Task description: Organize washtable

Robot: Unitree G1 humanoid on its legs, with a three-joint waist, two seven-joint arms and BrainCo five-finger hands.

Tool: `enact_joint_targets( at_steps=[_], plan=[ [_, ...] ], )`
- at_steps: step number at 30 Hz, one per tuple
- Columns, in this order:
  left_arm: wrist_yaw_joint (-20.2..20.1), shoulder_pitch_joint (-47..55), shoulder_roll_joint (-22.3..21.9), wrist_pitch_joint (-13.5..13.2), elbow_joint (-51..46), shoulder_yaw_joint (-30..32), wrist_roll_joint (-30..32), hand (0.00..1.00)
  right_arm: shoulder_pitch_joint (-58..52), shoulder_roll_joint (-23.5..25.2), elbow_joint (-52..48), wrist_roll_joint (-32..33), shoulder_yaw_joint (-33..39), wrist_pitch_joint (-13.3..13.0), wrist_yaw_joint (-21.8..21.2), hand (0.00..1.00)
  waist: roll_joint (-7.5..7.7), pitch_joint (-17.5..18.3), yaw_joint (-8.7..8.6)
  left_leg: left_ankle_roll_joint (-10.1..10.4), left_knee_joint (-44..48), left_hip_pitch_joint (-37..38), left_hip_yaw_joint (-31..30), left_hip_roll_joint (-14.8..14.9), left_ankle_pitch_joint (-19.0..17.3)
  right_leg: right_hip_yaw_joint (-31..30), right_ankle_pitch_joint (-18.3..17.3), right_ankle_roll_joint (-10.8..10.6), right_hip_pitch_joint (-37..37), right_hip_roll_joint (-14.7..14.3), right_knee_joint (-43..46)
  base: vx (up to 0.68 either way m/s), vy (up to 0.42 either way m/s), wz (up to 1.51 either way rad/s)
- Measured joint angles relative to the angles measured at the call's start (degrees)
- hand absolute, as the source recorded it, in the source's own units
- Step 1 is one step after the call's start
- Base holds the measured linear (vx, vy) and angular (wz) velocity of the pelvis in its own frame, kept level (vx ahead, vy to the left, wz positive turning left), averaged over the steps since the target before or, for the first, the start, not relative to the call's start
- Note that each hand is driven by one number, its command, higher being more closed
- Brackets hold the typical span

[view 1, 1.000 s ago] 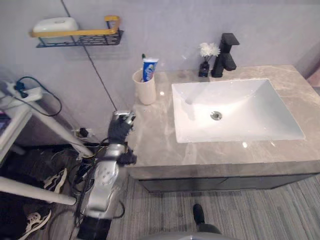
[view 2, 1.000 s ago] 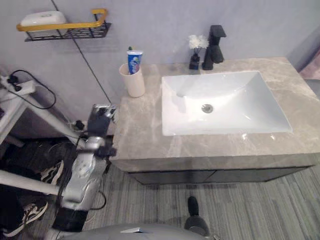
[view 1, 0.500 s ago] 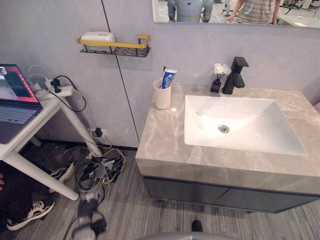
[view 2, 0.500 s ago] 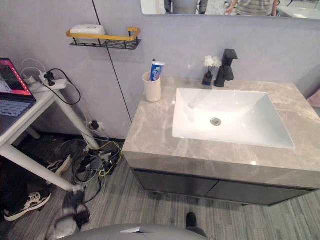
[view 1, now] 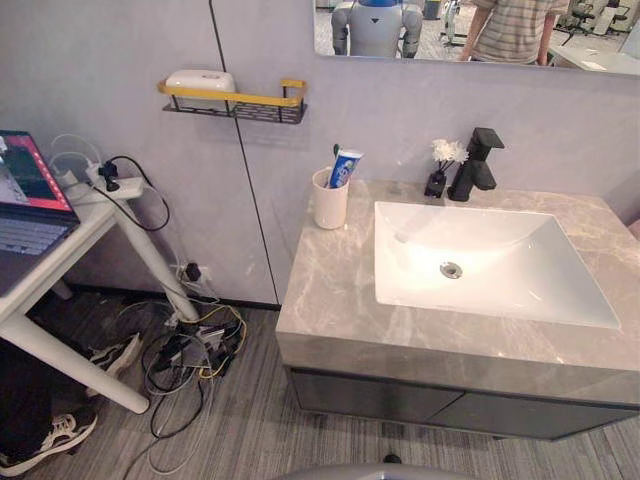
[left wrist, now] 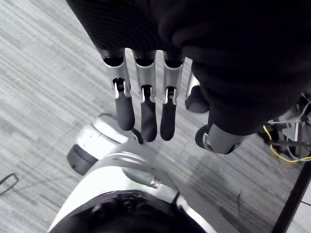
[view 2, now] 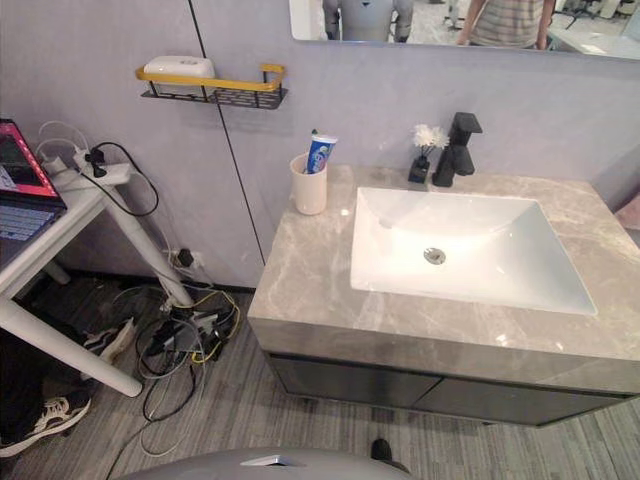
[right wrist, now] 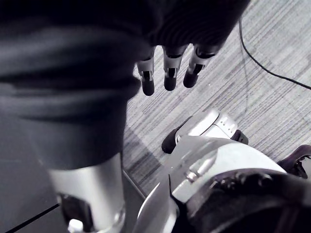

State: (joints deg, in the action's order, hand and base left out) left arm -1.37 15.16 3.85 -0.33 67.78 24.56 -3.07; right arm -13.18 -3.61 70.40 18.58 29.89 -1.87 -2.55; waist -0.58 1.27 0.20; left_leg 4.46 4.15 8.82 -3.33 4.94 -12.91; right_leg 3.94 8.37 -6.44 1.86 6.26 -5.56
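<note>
Held nothing in left hand or right hand, fingers straight and relaxed above grey striped floor.

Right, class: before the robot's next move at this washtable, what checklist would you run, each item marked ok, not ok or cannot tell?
1. Left hand empty, fingers straight: ok.
2. Right hand empty, fingers straight: ok.
3. Cup upright on the countertop, toothpaste tube inside: ok.
4. Sink basin free of items: ok.
5. Flower vase upright beside the faucet: ok.
6. Hands near the countertop: not ok, both hang over the floor.
</note>
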Motion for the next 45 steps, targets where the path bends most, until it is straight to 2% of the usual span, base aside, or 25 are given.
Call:
enact_joint_targets(
  at_steps=[10, 12, 13, 15, 19, 20, 21, 22, 23, 25, 26, 27, 28, 29, 30, 31, 32, 33, 34, 36, 37, 40, 42, 44, 45],
  plan=[
    [-0.06, -4.18, 1.88, -0.91, -0.04, -9.88, 0.61, 0.00, 1.03, -0.09, 0.01, 0.21, -1.46, -0.03, 0.06, 0.00, 0.70, -1.11, 0.07, -0.08, 2.42, -1.00, 0.01, -0.06, -0.85, 0.05, -0.06, -0.02, -0.10, 0.03, 0.23, -0.01, -0.001, 0.00],
    [0.46, -4.75, 2.41, -1.39, -0.39, -11.97, 2.52, 0.00, 1.49, -0.29, -0.05, 0.50, -2.32, -0.10, 0.20, 0.00, 1.06, -1.85, -0.07, -0.24, 7.56, -3.84, -0.21, -0.14, -3.09, -0.03, 0.17, -0.37, 0.25, 0.00, 0.26, -0.08, 0.033, 0.00],
    [0.74, -5.14, 2.93, -1.65, -0.39, -13.33, 3.38, 0.00, 2.00, -0.31, -0.04, 0.62, -2.33, -0.14, 0.37, 0.00, 0.54, -2.49, 0.00, -0.44, 10.79, -6.42, -0.16, -0.20, -4.65, -0.28, 0.55, -0.72, 1.23, 0.00, 0.27, -0.12, 0.071, -0.07],
    [0.82, -6.04, 3.21, -1.76, -0.44, -13.89, 4.68, 0.00, 3.47, -0.06, -0.42, 0.84, -1.90, -0.18, 0.46, 0.00, 1.24, -3.02, 0.19, -1.11, 15.73, -10.94, 0.87, -0.62, -6.53, -1.82, 0.75, -0.75, 4.81, 0.12, 1.44, -0.14, 0.122, -0.32],
    [0.93, -7.12, 3.36, -1.83, -0.96, -13.21, 5.85, 0.00, 5.29, 0.89, -4.88, 3.00, -2.47, -0.37, 1.41, 0.00, 2.61, -5.90, 0.54, -3.18, 25.14, -17.61, 7.63, -0.62, -10.22, -6.56, 0.61, -0.74, 12.16, -0.05, 4.16, -0.12, 0.177, -0.85],
    [0.97, -6.75, 2.85, -1.85, -1.19, -13.05, 5.89, 0.00, 5.69, 0.96, -5.71, 3.04, -2.42, -0.58, 1.49, 0.00, 0.90, -6.06, 1.11, -3.86, 24.54, -17.73, 11.12, 1.01, -10.04, -4.93, -2.08, 0.34, 13.72, -0.47, 6.32, -0.08, 0.238, -1.59],
    [1.00, -6.43, 2.70, -2.11, -1.85, -13.41, 5.88, 0.00, 6.67, 0.81, -5.47, 4.10, -2.18, -0.54, 1.35, 0.00, 0.99, -6.13, 2.01, -4.37, 23.76, -17.59, 14.90, 2.20, -9.63, -0.23, -5.97, 3.15, 19.45, -0.78, 22.48, -0.05, 0.182, -1.49],
    [0.96, -6.43, 2.93, -2.22, -2.20, -13.42, 5.88, 0.00, 6.70, 0.91, -5.46, 4.50, -2.27, -0.56, 1.36, 0.00, 1.45, -6.31, 1.98, -4.74, 23.26, -17.12, 16.11, 2.25, -9.37, 2.02, -9.22, 4.64, 20.94, -0.15, 31.58, 0.14, 0.062, -1.34],
    [0.70, -5.93, 3.54, -2.22, -2.30, -13.28, 5.73, 0.00, 5.93, 1.65, -4.53, 4.90, -1.59, -0.58, 1.43, 0.00, 2.68, -6.45, 1.95, -5.23, 21.91, -14.23, 18.29, 1.26, -8.80, 5.34, -16.40, 4.92, 19.39, 2.05, 46.69, 0.24, -0.087, -0.79],
    [0.69, -5.67, 3.92, -2.19, -2.06, -13.03, 5.58, 0.00, 4.08, 2.43, -4.33, 4.96, -1.83, -0.58, 1.30, 0.00, 3.59, -5.99, 1.92, -5.58, 22.77, -13.30, 20.48, -0.28, -8.90, 8.33, -20.19, 5.87, 15.55, 5.30, 53.78, 0.27, -0.149, -0.76],
    [0.68, -6.04, 4.06, -2.22, -1.40, -10.92, 5.03, 0.00, 4.03, 2.29, -3.30, 4.83, -1.83, -0.57, 1.22, 0.00, 4.74, -6.24, 2.13, -7.23, 24.89, -14.08, 21.11, -1.62, -7.99, 10.60, -20.41, 5.64, 14.68, 5.92, 49.39, 0.13, -0.053, -0.76],
    [0.70, -6.44, 3.71, -2.15, -0.90, -10.20, 4.26, 0.00, 4.36, 1.95, -2.88, 4.58, -1.96, -0.57, 1.19, 0.00, 4.00, -6.19, 2.59, -9.34, 26.95, -16.14, 20.80, -1.60, -6.28, 10.65, -20.30, 5.80, 12.61, 5.71, 44.52, 0.01, -0.016, -0.99],
    [0.64, -6.18, 2.29, -2.20, -0.44, -9.52, 3.39, 0.00, 5.13, 0.90, -2.29, 4.35, -1.68, -0.42, 1.19, 0.00, 2.41, -4.44, 3.85, -9.92, 20.94, -18.26, 19.14, -1.69, -4.46, 9.24, -20.73, 4.76, 9.19, 3.06, 34.12, 0.08, -0.034, -0.91],
    [0.49, -5.83, 1.58, -2.31, -0.39, -9.00, 3.25, 0.00, 5.72, 0.01, -2.46, 4.30, -1.57, -0.50, 1.10, 0.00, 1.03, -4.62, 4.54, -6.89, 16.45, -18.14, 18.34, -0.99, -1.47, 10.10, -21.91, 4.58, 9.39, 3.53, 38.93, 0.28, -0.117, -1.15],
    [0.54, -5.58, 2.66, -2.11, -0.50, -9.36, 1.63, 0.00, 6.46, -0.08, -2.06, 3.10, -3.92, -0.47, 0.73, 0.00, 3.25, -4.19, 5.00, -7.39, 14.81, -17.68, 20.97, -3.84, -0.06, 11.04, -24.72, 1.61, 3.61, 6.16, 34.87, 0.29, -0.097, -0.90],
    [0.48, -5.78, 2.81, -2.09, -0.49, -9.43, 1.28, 0.00, 7.33, -0.02, -1.97, 2.47, -5.03, -0.45, 0.51, 0.00, 3.66, -4.29, 5.29, -7.46, 14.83, -18.20, 22.12, -3.97, -0.10, 11.10, -25.28, 1.13, 1.96, 5.87, 30.40, 0.24, -0.068, -0.80],
    [0.50, -5.90, 2.84, -2.12, -0.48, -9.82, 1.11, 0.00, 8.44, 0.07, -2.17, 2.22, -5.99, -0.45, 0.22, 0.00, 3.50, -4.43, 5.50, -7.44, 15.02, -18.92, 22.79, -3.88, -0.05, 11.35, -25.26, 0.94, 1.03, 5.16, 26.65, -0.03, -0.006, -0.56],
    [0.54, -6.14, 2.67, -2.03, -0.30, -10.86, 1.04, 0.00, 9.84, 0.08, -2.58, 2.22, -7.37, -0.51, -0.05, 0.00, 2.17, -4.32, 5.22, -7.50, 15.27, -19.52, 23.27, -3.14, 0.55, 11.62, -23.18, -0.19, -0.70, 3.81, 20.50, -0.06, 0.018, -0.36],
    [0.59, -5.99, 2.27, -2.06, -0.39, -11.88, 0.56, 0.00, 9.59, -0.39, -2.84, 2.21, -7.48, -0.78, -0.04, 0.00, 1.73, -4.11, 4.99, -7.36, 14.50, -19.12, 23.12, -2.63, 1.77, 11.78, -20.43, 0.16, -2.77, 2.47, 16.11, -0.04, 0.039, -0.21],
    [0.73, -6.06, 2.05, -2.21, -0.52, -13.28, -0.41, 0.00, 9.41, -0.63, -2.72, 2.27, -7.56, -1.07, 0.13, 0.00, 0.33, -4.22, 5.13, -7.05, 14.19, -17.98, 22.99, -1.93, 2.15, 11.91, -18.50, 0.62, -5.01, 1.24, 12.60, -0.04, 0.028, -0.04],
    [0.76, -6.14, 2.10, -2.22, -0.53, -14.03, -0.41, 0.00, 9.40, -0.55, -2.75, 2.35, -7.56, -1.46, 0.19, 0.00, 0.58, -4.48, 5.00, -6.90, 14.24, -18.09, 22.82, -1.25, 2.42, 11.88, -17.73, 0.96, -5.51, 0.48, 11.46, -0.06, 0.015, -0.05],
    [0.80, -6.59, 2.42, -2.14, -0.52, -15.84, 0.13, 0.00, 8.98, -0.56, -2.47, 2.78, -6.61, -1.76, 0.29, 0.00, -0.45, -5.52, 4.72, -6.46, 17.10, -17.96, 23.12, 1.08, 2.62, 10.45, -17.03, 2.30, -5.96, -1.05, 11.22, -0.05, -0.013, -0.23],
    [0.82, -6.83, 2.68, -2.20, -0.79, -15.58, 0.12, 0.00, 8.66, -0.62, -2.21, 2.82, -4.46, -1.77, 0.29, 0.00, -0.59, -7.46, 4.80, -5.91, 21.76, -18.49, 18.43, 1.55, 2.99, 7.12, -17.49, 2.87, -5.74, -1.69, 13.40, -0.16, -0.136, -0.77],
    [0.74, -5.71, 1.97, -2.22, -1.07, -14.92, 0.12, 0.00, 6.91, -1.29, -2.27, 2.81, -3.33, -1.84, 0.23, 0.00, -0.65, -7.98, 4.96, -4.52, 25.98, -20.44, 5.53, -0.69, 3.01, -0.48, -18.12, 3.26, -2.60, -2.02, 17.22, -0.16, -0.038, -1.47],
    [0.72, -5.44, 1.70, -2.22, -0.98, -14.78, 0.12, 0.00, 6.35, -1.70, -2.27, 2.80, -3.00, -1.81, 0.26, 0.00, -0.98, -7.95, 4.88, -3.26, 25.21, -20.24, 2.06, -1.58, 2.19, -2.39, -18.11, 3.28, -1.72, -2.25, 17.69, -0.09, 0.131, -1.57]
  ],
)
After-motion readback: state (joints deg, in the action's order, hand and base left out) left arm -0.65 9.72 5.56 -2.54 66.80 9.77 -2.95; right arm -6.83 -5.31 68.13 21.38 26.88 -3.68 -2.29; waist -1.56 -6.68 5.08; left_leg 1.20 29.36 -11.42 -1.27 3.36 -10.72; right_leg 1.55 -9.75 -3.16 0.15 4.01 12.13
